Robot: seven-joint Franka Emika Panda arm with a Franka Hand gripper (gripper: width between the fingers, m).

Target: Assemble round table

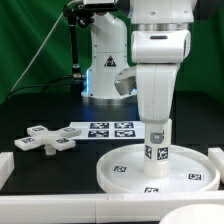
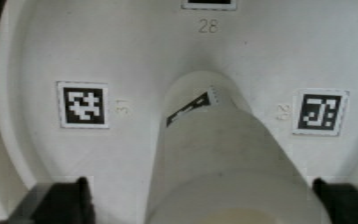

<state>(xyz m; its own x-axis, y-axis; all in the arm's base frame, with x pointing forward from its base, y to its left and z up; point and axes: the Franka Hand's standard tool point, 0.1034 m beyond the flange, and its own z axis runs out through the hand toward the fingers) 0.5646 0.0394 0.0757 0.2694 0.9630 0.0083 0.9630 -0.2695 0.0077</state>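
Observation:
The large round rimmed disc (image 1: 112,170) lies flat on the table at the front right of the exterior view. The short cylindrical leg (image 1: 157,146) stands upright on its middle. My gripper (image 1: 157,128) is straight above, with its fingers down either side of the leg's upper part. In the wrist view the leg (image 2: 220,150) runs between the two black fingers (image 2: 60,202), which stand wide apart with a gap on each side, so the gripper (image 2: 202,205) is open. The disc (image 2: 34,70) fills that view. The cross-shaped piece (image 1: 45,141) lies at the exterior view's left.
The marker board (image 1: 105,129) lies behind the disc, between it and the arm's base (image 1: 104,75). A white bar (image 1: 5,168) stands at the front left and a white edge (image 1: 110,206) runs along the front.

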